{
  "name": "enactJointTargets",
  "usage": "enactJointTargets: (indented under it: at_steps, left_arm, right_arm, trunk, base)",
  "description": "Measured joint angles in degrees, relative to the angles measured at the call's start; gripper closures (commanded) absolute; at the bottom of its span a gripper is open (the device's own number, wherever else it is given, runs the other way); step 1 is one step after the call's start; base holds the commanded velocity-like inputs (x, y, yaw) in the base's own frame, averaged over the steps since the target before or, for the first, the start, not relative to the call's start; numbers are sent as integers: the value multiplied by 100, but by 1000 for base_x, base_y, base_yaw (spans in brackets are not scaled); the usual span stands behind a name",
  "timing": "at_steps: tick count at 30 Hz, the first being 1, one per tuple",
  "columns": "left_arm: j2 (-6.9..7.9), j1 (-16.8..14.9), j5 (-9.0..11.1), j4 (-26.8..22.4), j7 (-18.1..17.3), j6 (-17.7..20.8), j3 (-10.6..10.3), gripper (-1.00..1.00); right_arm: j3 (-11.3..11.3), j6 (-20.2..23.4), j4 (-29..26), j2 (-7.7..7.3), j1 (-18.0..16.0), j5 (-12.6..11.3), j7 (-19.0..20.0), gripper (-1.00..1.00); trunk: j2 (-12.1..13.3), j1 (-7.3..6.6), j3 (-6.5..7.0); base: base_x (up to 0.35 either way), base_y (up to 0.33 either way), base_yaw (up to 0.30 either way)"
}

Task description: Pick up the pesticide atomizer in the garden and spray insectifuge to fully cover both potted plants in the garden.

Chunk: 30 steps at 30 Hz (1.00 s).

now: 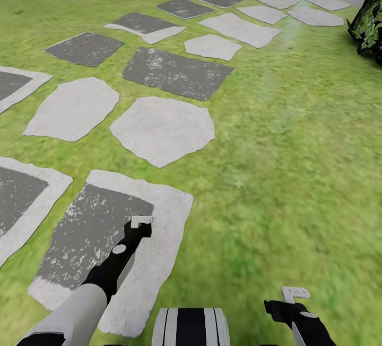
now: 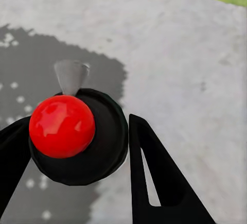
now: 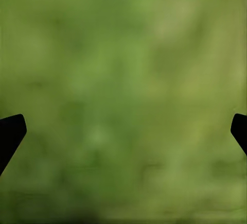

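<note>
My left gripper (image 2: 77,147) is clamped on the pesticide atomizer (image 2: 77,136), its dark round head and glossy red dot sitting between my fingers above a stepping stone (image 1: 159,129). My right gripper (image 3: 123,131) hangs spread wide, empty, over blurred lawn (image 1: 297,176). Judgement: carry the bottle level along the rough, irregular slabs; the potted plants aren't yet identifiable.

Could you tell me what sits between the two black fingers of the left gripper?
In the left wrist view, the dark round nozzle head with a red dot of the pesticide atomizer sits between the left gripper's black fingers, above a grey stepping stone.
</note>
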Motion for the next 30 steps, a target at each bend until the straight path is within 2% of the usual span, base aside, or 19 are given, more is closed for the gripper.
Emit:
enactJointTargets:
  at_steps: [18, 26, 30]
  left_arm:
    - [1, 0, -2, 1, -8, 0, -2, 100]
    - [1, 0, -4, -14, -12, 2, -5, 100]
    - [-3, 0, 0, -50, -203, 12, -8, 100]
  right_arm:
    - [0, 0, 0, 0, 0, 1, -1, -100]
    - [-6, 1, 0, -3, 0, 1, -4, -100]
    - [-54, -2, -2, -28, 0, 2, -10, -100]
  trunk:
    - [0, 0, 0]
    - [11, -21, 177]
    - [16, -31, 265]
  base:
    - [0, 0, 0]
    - [0, 0, 0]
    - [0, 0, 0]
